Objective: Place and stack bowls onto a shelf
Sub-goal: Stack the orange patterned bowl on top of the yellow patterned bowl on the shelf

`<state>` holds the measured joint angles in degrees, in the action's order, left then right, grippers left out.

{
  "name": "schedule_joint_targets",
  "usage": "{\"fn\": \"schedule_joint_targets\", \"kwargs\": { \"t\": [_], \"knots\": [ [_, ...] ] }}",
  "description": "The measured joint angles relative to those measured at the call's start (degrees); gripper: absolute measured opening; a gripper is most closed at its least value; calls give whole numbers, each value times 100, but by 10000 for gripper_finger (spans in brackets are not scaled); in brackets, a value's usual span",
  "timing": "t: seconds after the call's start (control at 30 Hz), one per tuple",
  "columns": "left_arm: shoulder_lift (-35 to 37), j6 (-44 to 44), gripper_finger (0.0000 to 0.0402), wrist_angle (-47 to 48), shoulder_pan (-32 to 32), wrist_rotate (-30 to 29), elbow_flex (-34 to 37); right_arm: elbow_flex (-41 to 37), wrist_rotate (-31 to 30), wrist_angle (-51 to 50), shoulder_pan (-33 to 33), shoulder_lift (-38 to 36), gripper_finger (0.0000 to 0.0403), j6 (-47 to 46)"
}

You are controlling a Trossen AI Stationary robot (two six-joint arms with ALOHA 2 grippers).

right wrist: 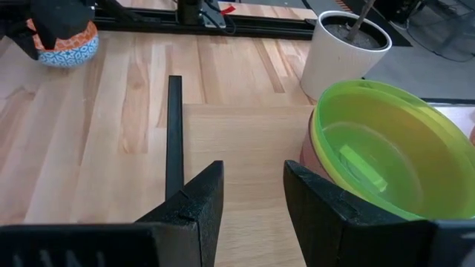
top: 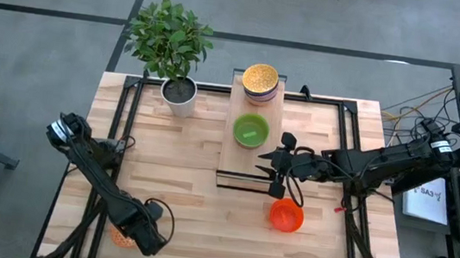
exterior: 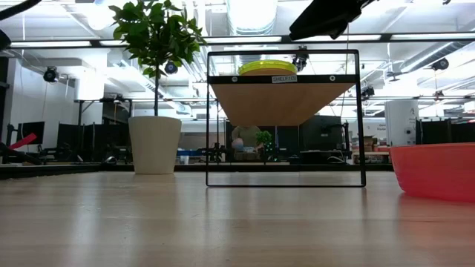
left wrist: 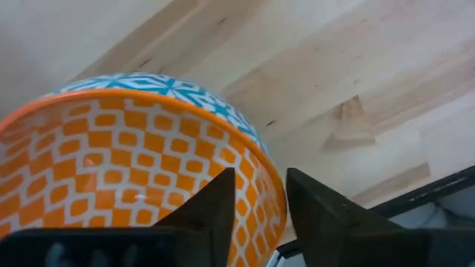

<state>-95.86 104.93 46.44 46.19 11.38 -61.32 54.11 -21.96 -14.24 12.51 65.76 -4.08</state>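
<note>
The pale wood shelf [top: 242, 158] stands mid-table. On it sit a green bowl [top: 251, 130], nested in another bowl in the right wrist view [right wrist: 378, 152], and farther back a yellow-amber stack [top: 259, 79]. A red bowl [top: 286, 214] rests on the table near the shelf's near end. An orange-and-blue patterned bowl [top: 119, 237] sits at the near left. My left gripper [top: 146, 238] is closing on it. My right gripper [top: 270, 170] hovers open above the shelf's near end [right wrist: 252, 193], short of the green bowl. My left gripper is closing on the patterned bowl by its rim [left wrist: 273, 194], which runs into the narrow gap between the two fingers. One finger [left wrist: 219, 204] lies over the orange checked side, the other [left wrist: 315, 211] beyond the rim. Whether the bowl is off the table cannot be told.
A white pot with a leafy plant [top: 178, 95] stands at the far left of the shelf. The shelf's dark metal frame [exterior: 286, 178] rises above the tabletop. Bare wood lies between the shelf and the left arm [top: 173, 175]. Cables and equipment sit beyond the table's right edge.
</note>
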Motion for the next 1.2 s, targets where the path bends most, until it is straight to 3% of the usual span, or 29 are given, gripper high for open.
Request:
{"fn": "schedule_joint_targets", "kwargs": {
  "t": [0.2,0.4,0.57,0.73,0.9,1.2],
  "knots": [
    [-10,-116,14,-99,0,58,2,-7,12,-46,0,0,132,0],
    [33,-696,6,-115,-1,170,-181,-106,156,-57,0,0,132,-28],
    [33,-2543,3,492,-31,-272,-1068,-219,167,-212,2,0,132,-122],
    [0,-4662,2,1480,-198,-1595,-2186,-240,181,-291,0,-8,132,-79],
    [0,-6355,2,2422,-776,-2765,-3133,-240,335,-404,0,-62,132,-57],
    [5,-9603,1,2765,-2235,-3191,-4216,-369,704,-409,0,-104,132,-46]
  ]
}}
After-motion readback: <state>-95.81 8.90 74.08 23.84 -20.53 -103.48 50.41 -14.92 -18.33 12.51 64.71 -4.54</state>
